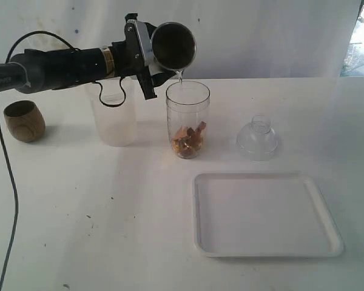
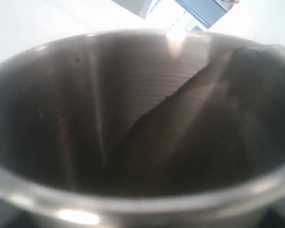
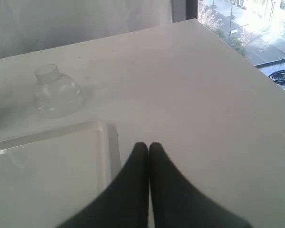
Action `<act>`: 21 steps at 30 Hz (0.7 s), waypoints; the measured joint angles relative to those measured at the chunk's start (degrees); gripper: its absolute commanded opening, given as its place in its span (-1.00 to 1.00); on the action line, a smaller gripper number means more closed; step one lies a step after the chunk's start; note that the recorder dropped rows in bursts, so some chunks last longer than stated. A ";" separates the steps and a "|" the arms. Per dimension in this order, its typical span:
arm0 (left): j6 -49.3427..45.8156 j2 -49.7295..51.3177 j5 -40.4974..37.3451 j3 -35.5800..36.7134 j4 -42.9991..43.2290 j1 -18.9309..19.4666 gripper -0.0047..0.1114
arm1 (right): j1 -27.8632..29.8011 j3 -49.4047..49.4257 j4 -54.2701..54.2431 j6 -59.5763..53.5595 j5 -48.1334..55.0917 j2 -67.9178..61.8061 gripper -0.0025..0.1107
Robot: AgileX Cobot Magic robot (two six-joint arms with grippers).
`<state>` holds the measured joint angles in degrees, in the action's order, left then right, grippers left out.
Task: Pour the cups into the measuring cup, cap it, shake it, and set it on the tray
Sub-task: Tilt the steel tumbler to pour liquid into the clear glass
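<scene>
Four cups in this job, and one of them is getting poured right now. Far left, the wooden cup (image 1: 24,121) is sitting upright on the counter (image 1: 79,212), well apart from the action; next along, the frosted cup (image 1: 115,121) is standing just behind the left arm, and I can't tell what's in either.

The left jaws are clamping the steel tumbler (image 1: 173,46), tipping it nearly onto its side with the lip hanging right above the measuring cup (image 1: 187,118); a thin stream is dropping in. That measuring cup is standing upright mid-counter, with brown chunks lying at the bottom.

To do this well, I'm thinking: tilt slowly, hold the lip over the middle of the opening rather than its near edge, and avoid bumping the rim, since that tall cup looks tippy; the wrist view isn't telling me how much is left inside.

Further right, the dome lid (image 1: 257,139) is sitting on the counter; the tray (image 1: 267,253) is lying in front, bare. The right jaws are pressed together, gripping nothing, hovering beside the tray's edge.
</scene>
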<state>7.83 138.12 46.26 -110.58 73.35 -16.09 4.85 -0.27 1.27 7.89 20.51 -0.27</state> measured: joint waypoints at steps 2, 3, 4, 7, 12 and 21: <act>-0.93 -0.21 -0.58 0.00 0.00 0.00 -0.92 | 0.00 0.00 0.00 0.00 0.00 0.00 -0.96; -1.24 -0.37 -0.58 0.00 -0.11 0.00 -0.92 | 0.00 0.00 0.00 0.00 0.00 0.00 -0.96; -1.82 -0.36 -0.58 0.00 -0.11 0.00 -0.92 | 0.00 0.00 0.00 0.00 0.00 0.00 -0.96; -3.60 -0.36 -0.81 0.00 -0.11 0.00 -0.92 | 0.00 0.00 0.00 0.00 0.00 0.00 -0.96; -6.03 -0.36 -0.92 0.00 -0.11 0.00 -0.92 | 0.00 0.00 0.00 0.00 0.00 0.00 -0.96; -8.14 -0.36 -0.92 0.00 -0.11 0.00 -0.92 | 0.00 0.00 0.00 0.00 0.00 0.00 -0.96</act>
<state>-0.31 137.76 45.35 -110.58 73.24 -16.09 4.85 -0.27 1.27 7.89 20.51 -0.27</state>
